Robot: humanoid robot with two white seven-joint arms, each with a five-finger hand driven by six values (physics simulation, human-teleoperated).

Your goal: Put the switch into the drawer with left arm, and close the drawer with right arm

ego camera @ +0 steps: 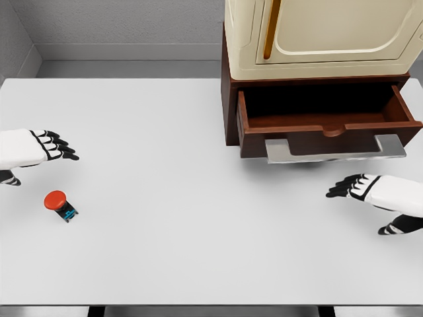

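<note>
Hovering: left hand (39, 146) hangs over the white table (165, 211) at the far left edge of the head view, its arm coming in from the left, palm down.
Left fingers: black-tipped fingers (63, 146) stretched out and lightly fanned, pointing right; nothing between them, nothing touched.
Left thumb: a dark tip shows below the wrist, tucked low and apart from the other digits.
Switch: the switch (59, 203), a red round button on a small dark and teal base, lies on the table just below and slightly right of the left hand, clear of the fingertips, tilted so the red cap faces up and to the left.
Right hand: right hand (377, 191) floats at the right edge, arm entering from the right, fingers extended toward the left and close together, relaxed, gripping nothing.
Right thumb: hangs down separately under the palm, near the lower right.
Drawer: the drawer (327, 122), dark reddish-brown wood, stands pulled out toward the camera; its inside is in shadow and I can make out nothing in it.
Handle: a flat grey handle (334, 150) juts from the drawer front, above the right hand and not in contact with it.
Cabinet: a cream cabinet (324, 33) with a rounded door panel and an orange vertical strip sits on top of the drawer unit.
Gap: switch and drawer are well apart, on opposite sides of the table.
</note>
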